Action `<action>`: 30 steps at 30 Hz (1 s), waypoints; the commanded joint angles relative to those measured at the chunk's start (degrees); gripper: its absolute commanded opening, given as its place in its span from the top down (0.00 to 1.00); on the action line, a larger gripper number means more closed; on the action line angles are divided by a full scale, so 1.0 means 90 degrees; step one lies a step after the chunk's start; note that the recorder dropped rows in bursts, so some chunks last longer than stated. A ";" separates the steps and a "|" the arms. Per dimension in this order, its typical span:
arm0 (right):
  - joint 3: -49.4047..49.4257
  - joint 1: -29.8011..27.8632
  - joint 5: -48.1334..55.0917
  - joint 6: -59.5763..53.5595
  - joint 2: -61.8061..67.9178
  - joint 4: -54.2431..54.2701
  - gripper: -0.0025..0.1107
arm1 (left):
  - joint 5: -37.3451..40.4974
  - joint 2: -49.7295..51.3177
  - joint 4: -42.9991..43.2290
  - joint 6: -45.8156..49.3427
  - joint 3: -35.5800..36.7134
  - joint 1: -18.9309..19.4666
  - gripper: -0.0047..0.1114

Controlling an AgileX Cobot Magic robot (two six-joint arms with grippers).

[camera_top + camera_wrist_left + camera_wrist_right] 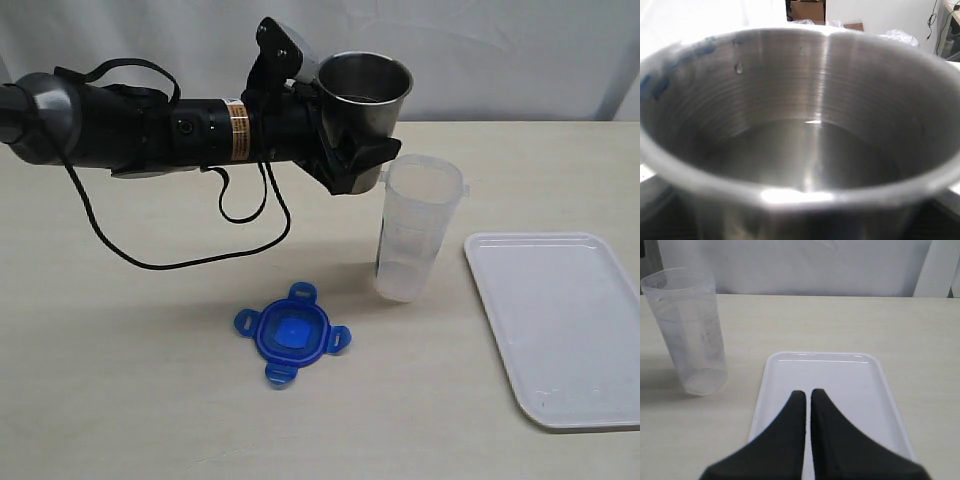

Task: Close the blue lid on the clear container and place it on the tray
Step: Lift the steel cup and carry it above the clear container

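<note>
The clear container (415, 228) stands upright and uncovered on the table, left of the white tray (565, 320). The blue lid (293, 334) lies flat on the table in front of it, apart from it. My left gripper (360, 135) is shut on a grey steel cup (364, 95), held upright in the air just up and left of the container's rim. That cup (805, 150) fills the left wrist view and hides the fingers. My right gripper (808, 394) is shut and empty, facing the tray (840, 371), with the container (690, 335) off to one side.
A black cable (150, 255) from the left arm loops down onto the table behind the lid. A white backdrop runs along the table's far edge. The tray's near edge lies close to the table's front right.
</note>
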 commanded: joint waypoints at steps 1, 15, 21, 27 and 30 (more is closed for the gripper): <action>0.0023 -0.0021 -0.0023 0.0004 -0.0030 0.0009 0.94 | 0.0038 -0.0066 -0.0097 0.0043 -0.0089 -0.0083 0.96; 0.0023 -0.0021 -0.0023 0.0004 -0.0030 0.0009 0.94 | 0.0894 -0.0066 0.0131 0.0921 -0.0089 -0.0110 0.96; 0.0023 -0.0021 -0.0023 0.0004 -0.0030 0.0009 0.94 | 0.0908 -0.0066 0.0131 0.1344 -0.0089 -0.0110 0.96; 0.0023 -0.0021 -0.0023 0.0004 -0.0030 0.0009 0.94 | 0.1059 -0.0066 0.0131 0.1474 -0.0089 -0.0110 0.96; 0.0023 -0.0021 -0.0023 0.0004 -0.0030 0.0009 0.94 | 0.0987 -0.0066 0.0131 0.1474 -0.0089 -0.0110 0.96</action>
